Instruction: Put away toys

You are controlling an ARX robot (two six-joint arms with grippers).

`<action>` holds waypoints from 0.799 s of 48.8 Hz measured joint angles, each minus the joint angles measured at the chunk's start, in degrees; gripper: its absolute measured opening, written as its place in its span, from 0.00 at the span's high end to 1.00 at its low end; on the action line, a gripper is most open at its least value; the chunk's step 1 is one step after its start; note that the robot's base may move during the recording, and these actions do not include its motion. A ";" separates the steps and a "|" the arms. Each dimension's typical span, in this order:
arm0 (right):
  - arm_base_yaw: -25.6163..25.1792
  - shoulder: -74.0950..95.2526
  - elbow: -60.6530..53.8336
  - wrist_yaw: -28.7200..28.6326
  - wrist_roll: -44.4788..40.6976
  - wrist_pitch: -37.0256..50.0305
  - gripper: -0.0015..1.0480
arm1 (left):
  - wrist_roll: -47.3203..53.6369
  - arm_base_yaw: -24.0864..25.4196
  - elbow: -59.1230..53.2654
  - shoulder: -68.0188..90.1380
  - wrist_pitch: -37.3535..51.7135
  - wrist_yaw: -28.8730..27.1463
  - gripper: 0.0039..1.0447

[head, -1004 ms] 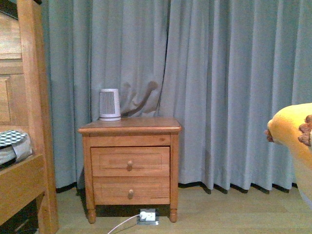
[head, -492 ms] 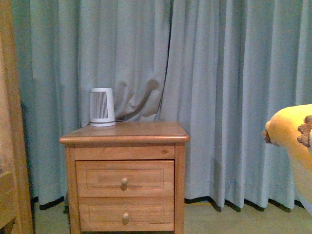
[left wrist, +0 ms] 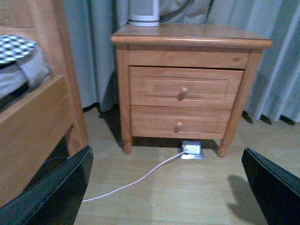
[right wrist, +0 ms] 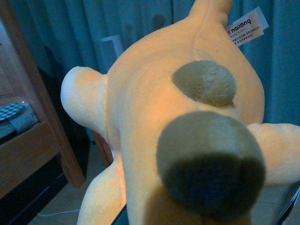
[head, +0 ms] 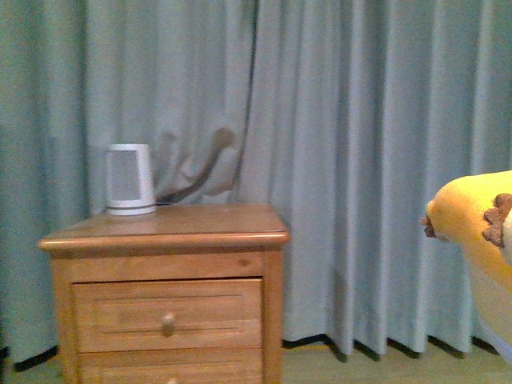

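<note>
Read "nailong" on the small white tag (right wrist: 247,26) of the plush toy (right wrist: 154,108); couldn't make out the finer print under it. Found no other legible writing, including on the white ribbed device (head: 130,180).

Saw the plush toy (head: 468,220) at the right edge of the front view, off the floor, in front of the blue-grey curtain (head: 360,160) and well apart from the nightstand (head: 164,240). Noted a stubby orange-yellow limb with brown stitched claws pointing left, toward the nightstand. Couldn't see the rest of the body, cut off by the frame edge.

In the right wrist view, saw the toy filling the frame, long axis running away from the camera toward the curtain, two brown patches at the near end, tag at the far end.

Couldn't tell the right gripper's state: only dark slivers at the frame's bottom, hidden by plush.

Found the left gripper (left wrist: 166,154) spread wide with nothing between its dark fingers (left wrist: 51,192), low over the wood floor and facing the nightstand (left wrist: 187,89). Spotted the device (left wrist: 144,11) on top, two drawers closed, a power socket (left wrist: 192,149) under it with a white cable (left wrist: 136,180) across the floor. Also saw a wooden bed frame (left wrist: 42,117) beside it, with checked fabric (left wrist: 14,47) on the bed.
</note>
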 joint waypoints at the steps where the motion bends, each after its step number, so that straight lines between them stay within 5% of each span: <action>1: 0.00 0.02 0.00 0.09 0.00 0.00 0.93 | 0.00 0.00 0.00 0.00 0.00 0.00 0.06; 39: -0.09 -0.09 -0.04 0.42 -0.02 -0.04 0.93 | 0.02 -0.04 0.00 0.00 0.00 0.28 0.06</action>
